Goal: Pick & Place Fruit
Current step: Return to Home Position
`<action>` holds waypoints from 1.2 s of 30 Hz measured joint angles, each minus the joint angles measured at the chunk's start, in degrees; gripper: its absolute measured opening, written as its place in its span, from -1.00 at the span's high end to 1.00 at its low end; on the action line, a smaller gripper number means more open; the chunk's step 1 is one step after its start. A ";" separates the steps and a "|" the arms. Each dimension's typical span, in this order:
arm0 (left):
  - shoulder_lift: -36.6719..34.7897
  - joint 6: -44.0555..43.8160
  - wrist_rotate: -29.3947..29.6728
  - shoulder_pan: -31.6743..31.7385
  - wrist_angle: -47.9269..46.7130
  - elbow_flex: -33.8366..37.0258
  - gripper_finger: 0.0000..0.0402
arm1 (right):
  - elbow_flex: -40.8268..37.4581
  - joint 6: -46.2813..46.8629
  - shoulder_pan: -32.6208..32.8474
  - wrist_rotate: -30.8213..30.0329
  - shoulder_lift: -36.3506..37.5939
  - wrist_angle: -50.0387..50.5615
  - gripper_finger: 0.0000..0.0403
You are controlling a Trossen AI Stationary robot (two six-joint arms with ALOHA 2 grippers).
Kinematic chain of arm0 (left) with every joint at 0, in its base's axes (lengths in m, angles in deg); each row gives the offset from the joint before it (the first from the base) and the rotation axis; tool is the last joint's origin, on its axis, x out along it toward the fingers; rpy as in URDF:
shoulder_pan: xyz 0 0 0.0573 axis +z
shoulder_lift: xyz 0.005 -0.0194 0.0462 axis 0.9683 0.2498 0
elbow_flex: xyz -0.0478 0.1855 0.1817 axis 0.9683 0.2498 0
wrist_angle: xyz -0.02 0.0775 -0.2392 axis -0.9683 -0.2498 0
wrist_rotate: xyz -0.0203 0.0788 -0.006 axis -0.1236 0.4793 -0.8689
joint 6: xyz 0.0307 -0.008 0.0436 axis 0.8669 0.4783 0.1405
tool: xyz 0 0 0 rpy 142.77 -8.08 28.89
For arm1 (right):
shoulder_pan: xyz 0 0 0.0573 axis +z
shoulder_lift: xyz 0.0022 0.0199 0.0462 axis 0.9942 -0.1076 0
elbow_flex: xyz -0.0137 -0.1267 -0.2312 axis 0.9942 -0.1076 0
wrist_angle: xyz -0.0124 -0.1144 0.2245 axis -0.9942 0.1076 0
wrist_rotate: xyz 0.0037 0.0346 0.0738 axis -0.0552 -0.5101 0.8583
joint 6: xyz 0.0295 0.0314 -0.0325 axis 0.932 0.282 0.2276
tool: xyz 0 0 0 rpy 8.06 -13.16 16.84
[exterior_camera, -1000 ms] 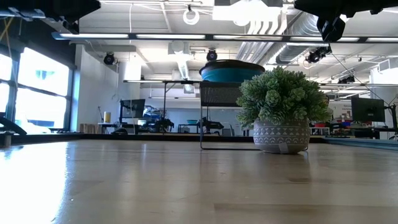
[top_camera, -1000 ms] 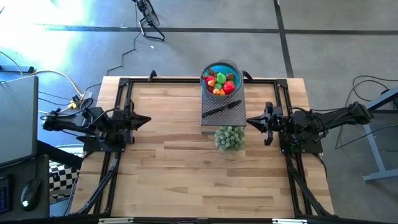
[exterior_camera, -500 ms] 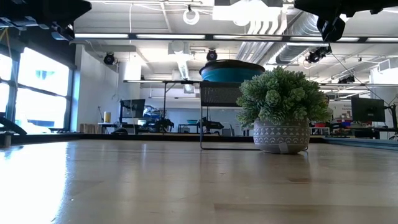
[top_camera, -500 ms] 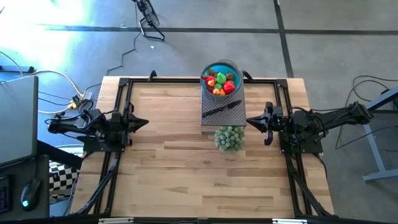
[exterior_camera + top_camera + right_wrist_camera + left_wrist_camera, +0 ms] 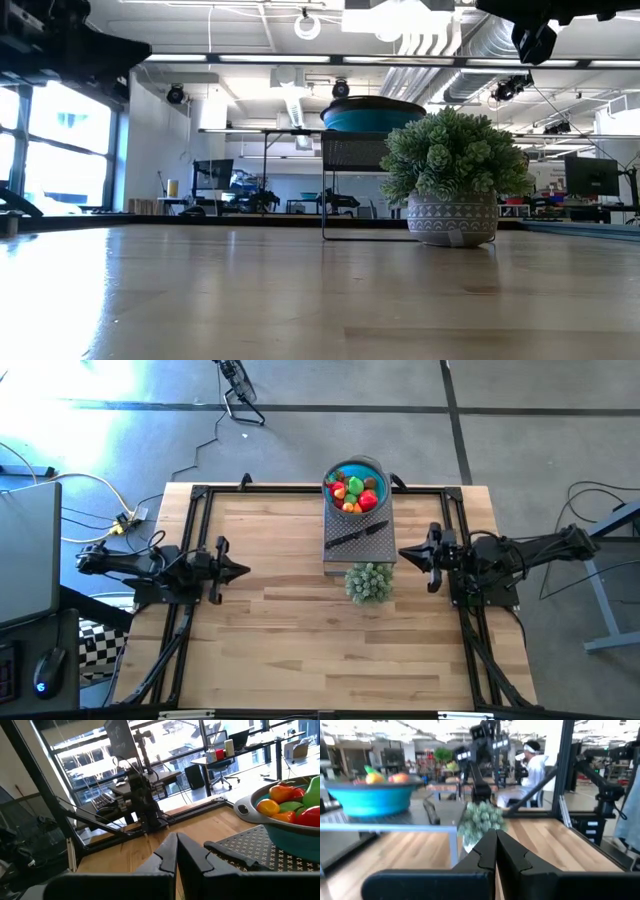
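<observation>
High view: the left gripper [image 5: 244, 570], closed and empty, hovers at the left of the table [image 5: 290, 650], its arm [image 5: 130, 563] stretched level toward the middle. The right gripper [image 5: 401, 553], closed and empty too, faces it from the right, near the plant [image 5: 369, 582]. The fruit [image 5: 355, 491] fills the bowl [image 5: 357, 466] at the far edge; in the low view the rim hides it.
</observation>
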 joint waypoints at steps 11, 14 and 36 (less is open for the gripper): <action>0.00 -2.53 -6.19 -0.02 -5.77 1.35 1.00 | 0.00 0.45 0.01 0.00 4.83 0.37 0.99; 0.02 -3.21 -6.24 0.00 -6.53 1.39 1.00 | 0.00 0.46 0.00 0.01 5.93 1.06 0.99; 0.00 -5.84 -6.43 0.00 -6.65 1.57 1.00 | -0.02 5.78 0.01 1.53 25.45 17.85 0.99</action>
